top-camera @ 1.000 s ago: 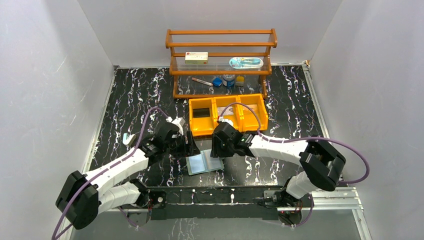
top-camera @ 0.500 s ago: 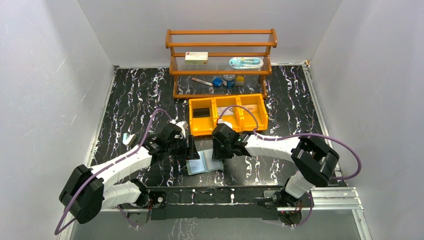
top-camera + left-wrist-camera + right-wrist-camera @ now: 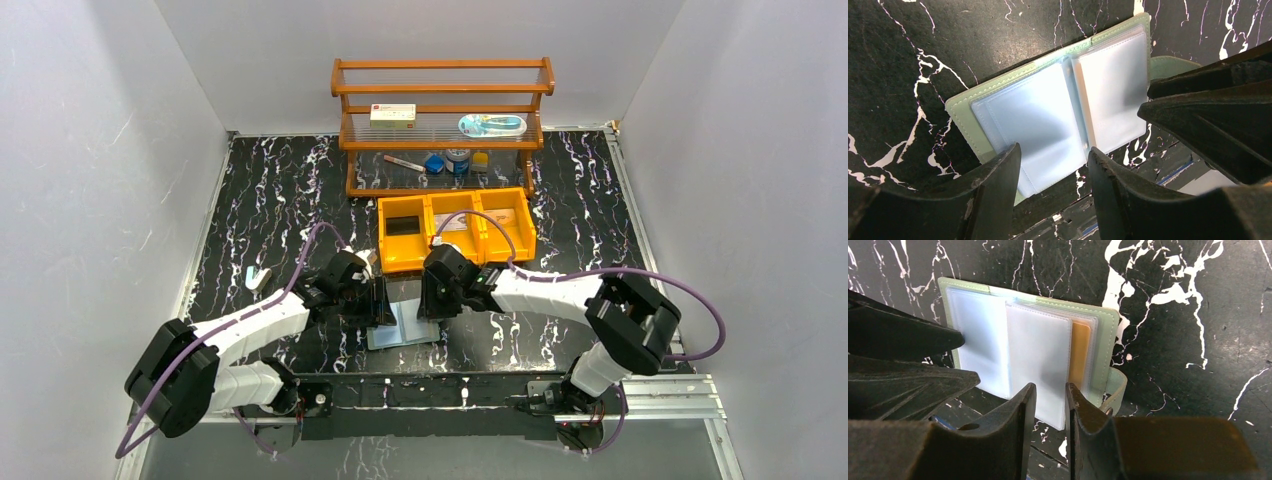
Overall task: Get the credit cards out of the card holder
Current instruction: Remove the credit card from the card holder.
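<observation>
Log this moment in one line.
sage-green bifold card holder: lying open | orange-tan plastic card: sleeved | left gripper: open over it | right gripper: open over it

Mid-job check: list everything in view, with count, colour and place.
Card holder: one, sage green, open on the table between the arms.
Credit card: one visible, orange, behind the clear pockets on the tab side.
Bin: one, orange, three compartments, behind the holder.
Flat item: one, black, left compartment.
Rack: one, brown wood, table's far end.
Box: one, white with red label, middle shelf.
Packet: one, clear bluish, middle shelf.
Small items: several, mixed colours, bottom shelf.
Small object: one, white, table's left edge.
Table: one, black marble.
Left arm: one, white-black, jaws apart over holder.
Right arm: one, white-black, jaws narrowly apart over holder.
</observation>
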You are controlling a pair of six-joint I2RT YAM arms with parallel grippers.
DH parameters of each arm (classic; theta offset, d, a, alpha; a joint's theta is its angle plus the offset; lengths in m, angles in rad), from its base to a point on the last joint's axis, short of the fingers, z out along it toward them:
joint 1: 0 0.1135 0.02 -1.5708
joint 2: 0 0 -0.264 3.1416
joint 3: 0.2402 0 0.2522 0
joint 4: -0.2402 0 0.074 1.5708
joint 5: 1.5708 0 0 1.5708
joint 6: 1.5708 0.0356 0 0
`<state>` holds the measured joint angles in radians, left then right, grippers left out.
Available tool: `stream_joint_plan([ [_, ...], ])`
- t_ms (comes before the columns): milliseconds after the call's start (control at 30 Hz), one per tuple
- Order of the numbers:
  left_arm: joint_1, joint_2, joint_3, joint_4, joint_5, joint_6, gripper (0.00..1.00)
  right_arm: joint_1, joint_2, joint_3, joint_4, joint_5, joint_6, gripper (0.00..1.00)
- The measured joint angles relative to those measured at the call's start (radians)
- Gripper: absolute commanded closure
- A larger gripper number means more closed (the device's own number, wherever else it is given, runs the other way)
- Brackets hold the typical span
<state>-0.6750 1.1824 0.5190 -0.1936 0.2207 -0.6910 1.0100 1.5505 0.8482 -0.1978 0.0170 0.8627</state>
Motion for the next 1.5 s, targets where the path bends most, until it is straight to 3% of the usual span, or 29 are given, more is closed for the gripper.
stream_joint_plan([
  [500,0.0,0.0,0.001,-0.003,-0.004,0.003,0.51,0.0,-0.011,0.037,-0.035,0.007,0.024,0.76],
  [1033,0.0,0.0,0.016,-0.031,-0.032,0.005,0.5,0.005,0.021,0.096,-0.098,-0.005,0.003,0.62],
  [1267,0.0,0.0,0.108,-0.134,-0.066,-0.055,0.36,0.001,0.04,0.099,-0.136,-0.005,0.057,0.57],
  [1500,0.0,-0.006,0.219,-0.232,-0.127,-0.118,0.34,-0.008,0.043,0.095,-0.186,-0.02,0.132,0.58],
])
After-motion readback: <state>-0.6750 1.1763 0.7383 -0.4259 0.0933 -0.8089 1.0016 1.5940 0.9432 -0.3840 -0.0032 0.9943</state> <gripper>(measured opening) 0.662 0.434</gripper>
